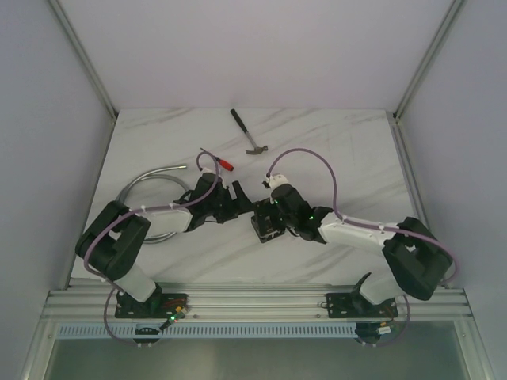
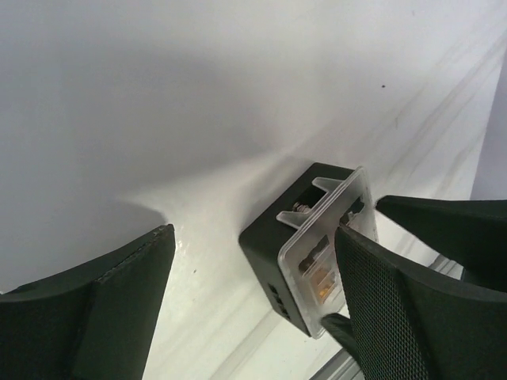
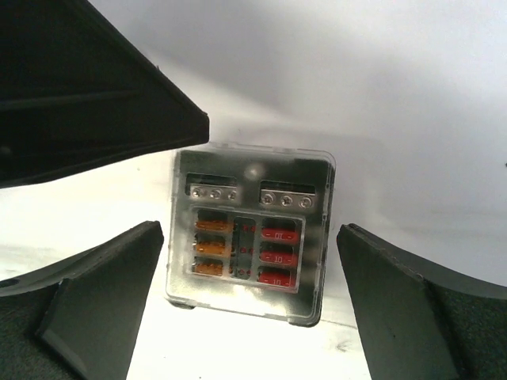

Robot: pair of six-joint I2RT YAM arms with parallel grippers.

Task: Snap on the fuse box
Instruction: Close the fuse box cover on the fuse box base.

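Top view, fuse box [image 1: 264, 228]: on the table [image 1: 356, 158], about midway between its left and right edges and nearer the near edge than the far one.
Top view, left gripper [image 1: 242, 198]: just left of the box; its spread cannot be judged from above.
Top view, right gripper [image 1: 273, 215]: low over the box and covering part of it.
Top view, other items: hammer [image 1: 252, 136] towards the far edge, red-handled screwdriver [image 1: 220, 161] and metal hose [image 1: 150, 186] on the left side, all well apart from the box.
Left wrist view, fingers [image 2: 103, 305]: spread wide, holding nothing; the box lies between them, close to the meshed pad on the right.
Left wrist view, clear cover [image 2: 325, 257]: lying on the black base, with terminals showing beneath its edge.
Right wrist view, fingers [image 3: 412, 313]: spread wide to either side of the box and apart from it, gripping nothing.
Right wrist view, fuses: orange and red rows visible through the cover.
Step in hand: lining up over the box, probably just before pressing.
Next move: probably a square, even press on the cover while the base is steadied.
Hard to tell: whether the cover is latched, and whether the left pad touches it.
Cut off: the dark wedge at the upper left of the right wrist view, probably a left finger.
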